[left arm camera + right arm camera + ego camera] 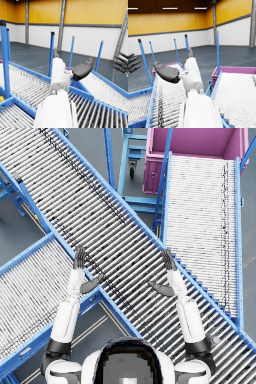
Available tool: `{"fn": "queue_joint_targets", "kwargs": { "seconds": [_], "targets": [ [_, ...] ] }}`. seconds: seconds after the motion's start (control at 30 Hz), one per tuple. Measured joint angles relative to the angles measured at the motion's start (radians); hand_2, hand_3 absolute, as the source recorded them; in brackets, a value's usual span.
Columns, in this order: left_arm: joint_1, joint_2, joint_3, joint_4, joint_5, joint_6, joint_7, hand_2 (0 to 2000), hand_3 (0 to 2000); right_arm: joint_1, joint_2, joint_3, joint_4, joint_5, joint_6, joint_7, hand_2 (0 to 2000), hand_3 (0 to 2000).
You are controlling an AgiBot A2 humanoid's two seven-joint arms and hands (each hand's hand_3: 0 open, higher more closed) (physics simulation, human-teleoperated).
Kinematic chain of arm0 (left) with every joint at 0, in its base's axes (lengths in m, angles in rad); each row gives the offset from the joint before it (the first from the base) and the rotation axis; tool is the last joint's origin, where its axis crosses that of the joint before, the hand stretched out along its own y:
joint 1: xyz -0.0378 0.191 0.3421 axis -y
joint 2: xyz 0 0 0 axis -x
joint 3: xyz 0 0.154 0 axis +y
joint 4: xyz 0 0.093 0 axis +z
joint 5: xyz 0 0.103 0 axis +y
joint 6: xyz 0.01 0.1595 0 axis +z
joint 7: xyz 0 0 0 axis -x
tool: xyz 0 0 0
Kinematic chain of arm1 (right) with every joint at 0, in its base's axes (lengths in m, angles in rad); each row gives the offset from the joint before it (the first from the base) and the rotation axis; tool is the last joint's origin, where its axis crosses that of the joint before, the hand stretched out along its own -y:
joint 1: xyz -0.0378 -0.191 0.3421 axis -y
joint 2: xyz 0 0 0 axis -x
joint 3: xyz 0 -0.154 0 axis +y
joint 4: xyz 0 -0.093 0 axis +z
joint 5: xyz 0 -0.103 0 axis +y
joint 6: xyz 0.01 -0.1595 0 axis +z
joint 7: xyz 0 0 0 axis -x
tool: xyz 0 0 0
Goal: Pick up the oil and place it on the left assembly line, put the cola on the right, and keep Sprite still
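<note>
A bottle partly shows on the long conveyor beside my right elbow. My left hand [81, 273] hovers over the left edge of the long diagonal roller conveyor [100, 213], fingers straight and thumb spread, holding nothing. My right hand [167, 276] hovers over the same conveyor's right side, also spread and holding nothing. In the left wrist view my left hand [81, 68] shows with its dark thumb out, and the right hand's fingertips [120, 62] appear at the edge. The right wrist view shows my right hand [169, 71] the same way.
A second roller conveyor [30, 288] lies at the lower left, and a third [202, 218] runs at the right up to a pink bin [200, 143]. Blue frame rails and posts [51, 52] border each line. Grey floor lies between them.
</note>
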Motion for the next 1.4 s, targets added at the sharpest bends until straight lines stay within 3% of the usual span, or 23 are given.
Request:
{"fn": "queue_joint_targets", "kwargs": {
  "seconds": [1.4],
  "targets": [
    [0.000, 0.000, 0.000, 0.000, 0.000, 0.000, 0.000, 0, 0, 0.000, 0.000, 0.000, 0.000, 0.000, 0.000, 0.000, 0, 0]
  ]
}}
